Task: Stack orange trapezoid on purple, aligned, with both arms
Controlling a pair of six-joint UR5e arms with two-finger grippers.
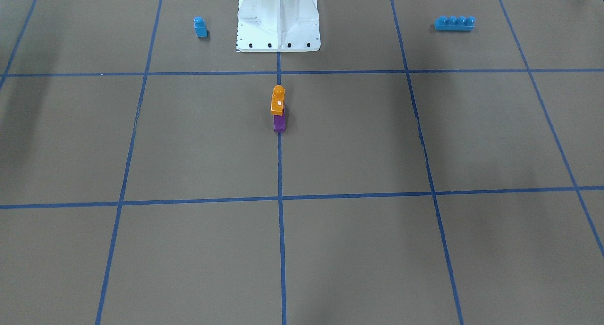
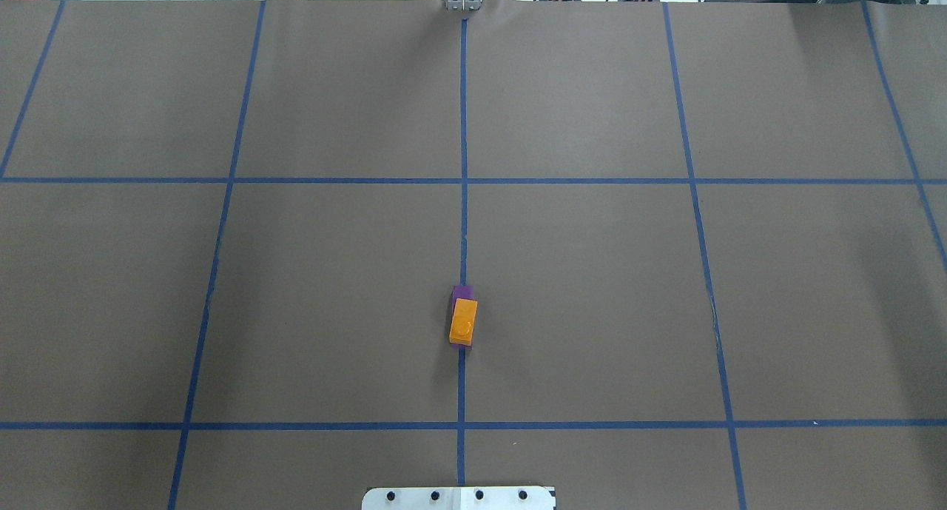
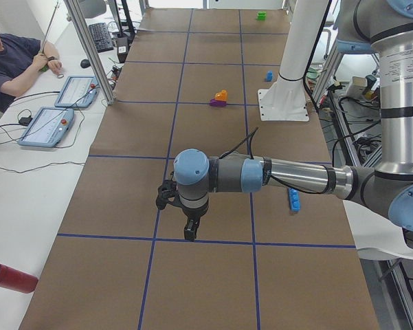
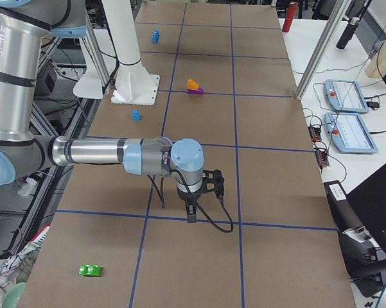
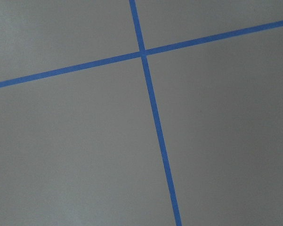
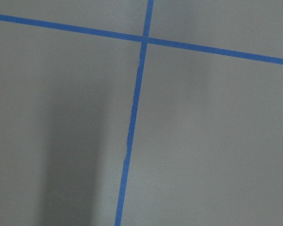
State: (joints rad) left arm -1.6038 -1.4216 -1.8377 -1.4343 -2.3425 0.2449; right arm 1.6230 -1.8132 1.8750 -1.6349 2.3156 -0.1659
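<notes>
Brown paper-covered table [image 2: 333,273] w/ a grid of blue tape lines [image 2: 464,125]. The orange trapezoid [image 2: 463,321] sits stud-up on top of the purple brick [image 2: 462,292]. The stack is on the centre tape line, in front of the white base plate [image 2: 459,497]. A strip of purple shows past the orange on the side away from the robot. Neither gripper touches the stack.

The left arm [image 3: 295,175] stretches out low over the table. The left gripper [image 3: 190,232] points straight down above a tape line, no object visible at its tips. It shows only in a side view, so can't tell how far apart its fingers are. The stack is well apart from it, far beyond along the table. A long blue brick [image 3: 293,199] lies near this gripper, on the robot's side of it.

The right arm [image 4: 96,154] reaches out the same way at the other end. The right gripper [image 4: 191,215] also points down, a black cable looping beside it; its opening can't be told either. The stack is well beyond it, toward table centre. A small blue brick [image 4: 136,115] lies between the two, nearer the robot. A green brick [image 4: 90,270] lies on the opposite side of this gripper from the stack.

Both wrist cams show only paper & crossing tape lines. A person [image 3: 14,62] sits at a side desk.
</notes>
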